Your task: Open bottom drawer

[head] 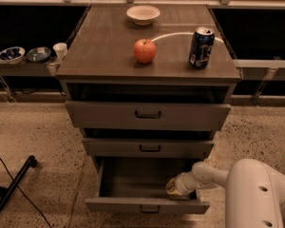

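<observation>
**Surroundings**
- Cabinet [104, 46]: grey-brown, three drawers, centre of frame, standing on a speckled floor [38, 132].
- On the cabinet top:
  - White bowl [142, 14] at the upper centre edge. Nothing can be made out in it.
  - Red apple [145, 50] in the middle.
  - Dark blue soda can [201, 47], upright, to the right of the apple and well apart from it.
- Side ledge [19, 69], upper left of frame:
  - Two small dishes [12, 54] side by side. Contents cannot be told.
  - White cup [60, 50] just right of the dishes.
- Black pole [12, 189], slanted, with a thin dark cable [4, 167] crossing it, lower left of frame. Both are well apart from the cabinet.

**Drawers**
- Top drawer [109, 115]: widest front, pulled out slightly, with a dark gap above it.
- Middle drawer [114, 147]: front a little proud of the carcass, with a dark bar handle.
- Bottom drawer [133, 182]: lower centre of frame, pulled out the furthest. Its narrow front is near the bottom edge of the frame. The plain grey interior is exposed and holds no loose articles.

**Robot**
- White arm [256, 194]: enters from the lower right corner and reaches left over the bottom drawer's right side.
- Gripper [173, 186]: inside the bottom drawer at its right end, just behind the front panel. It is closed narrow; whether it is gripping anything cannot be told.
</observation>
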Tool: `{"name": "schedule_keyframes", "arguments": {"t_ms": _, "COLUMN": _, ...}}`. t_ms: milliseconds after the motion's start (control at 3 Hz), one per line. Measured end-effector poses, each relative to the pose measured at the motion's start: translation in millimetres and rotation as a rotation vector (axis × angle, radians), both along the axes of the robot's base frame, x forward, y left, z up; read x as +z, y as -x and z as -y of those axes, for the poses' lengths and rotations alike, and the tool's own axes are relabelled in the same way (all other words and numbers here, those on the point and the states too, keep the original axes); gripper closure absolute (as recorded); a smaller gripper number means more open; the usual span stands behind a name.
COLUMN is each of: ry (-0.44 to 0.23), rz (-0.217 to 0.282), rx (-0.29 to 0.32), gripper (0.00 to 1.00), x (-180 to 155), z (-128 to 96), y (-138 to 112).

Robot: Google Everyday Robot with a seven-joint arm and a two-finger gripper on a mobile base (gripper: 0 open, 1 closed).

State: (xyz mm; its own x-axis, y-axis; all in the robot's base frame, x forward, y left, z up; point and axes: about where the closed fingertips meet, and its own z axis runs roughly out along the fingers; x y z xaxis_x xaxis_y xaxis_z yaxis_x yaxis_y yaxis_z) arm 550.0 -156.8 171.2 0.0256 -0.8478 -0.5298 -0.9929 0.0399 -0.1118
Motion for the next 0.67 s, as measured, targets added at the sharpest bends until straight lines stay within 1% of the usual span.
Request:
{"name": "schedule_keyframes", "arguments": {"t_ms": 333, "ry": -0.005, "rz": -0.025, "rx": 0.003, "gripper": 1.0, "x": -20.1, "z": 0.2, "y": -0.3}}
{"name": "schedule_keyframes", "arguments": {"t_ms": 667, "ry": 0.0, "rz": -0.1, "rx": 0.026, "gripper": 1.0, "x": -35.1, "z": -1.1, "y": 6.1}}
